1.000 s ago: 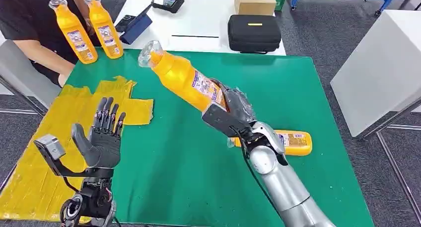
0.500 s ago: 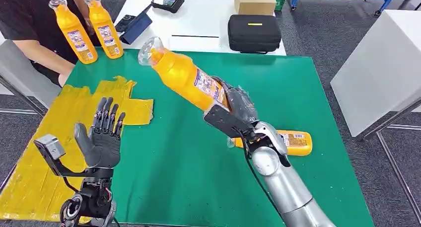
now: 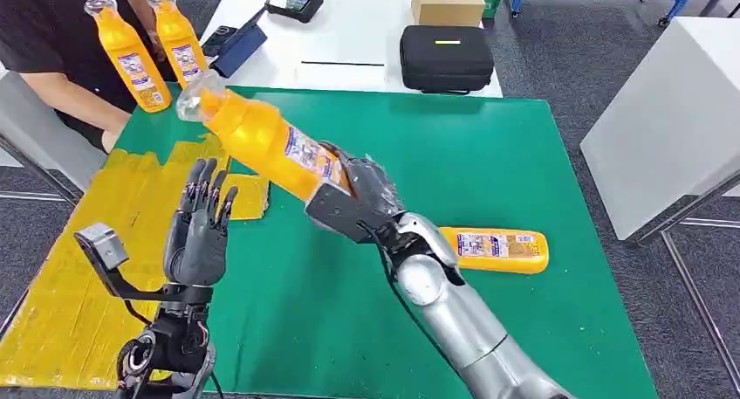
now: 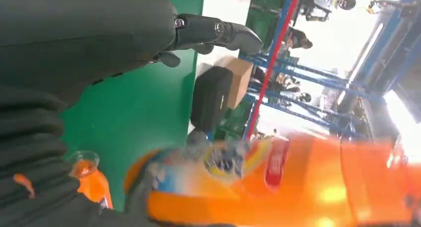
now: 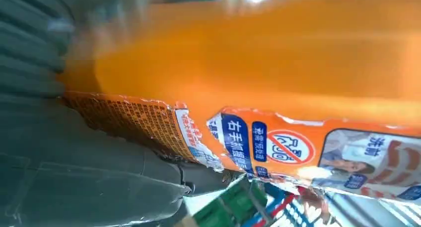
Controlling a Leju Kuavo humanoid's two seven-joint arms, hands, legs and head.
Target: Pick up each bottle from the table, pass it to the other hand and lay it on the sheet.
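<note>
Compared with half a second ago, my right hand (image 3: 359,198) has carried the held bottle (image 3: 262,137) clearly toward the left of the frame, so its clear-capped top now sits in the upper left, above the edge of the yellow sheet (image 3: 105,242). My left hand (image 3: 199,233) has also risen a little and turned, and it now stands just beside the bottle's body. I judge this means the handover is close, but it is not yet made. The right hand grasps the bottle around its lower part, near the label, with the fingers wrapped firmly; the right wrist view confirms the orange body pressed against the palm. The left hand is released, fingers spread and pointing upward, holding nothing; I cannot tell if a fingertip already touches the bottle. A second bottle (image 3: 494,250) lies on its side on the green worktop (image 3: 489,154), right of centre, and two upright bottles (image 3: 153,45) stand at the upper left, beside a person's arm (image 3: 74,98).
</note>
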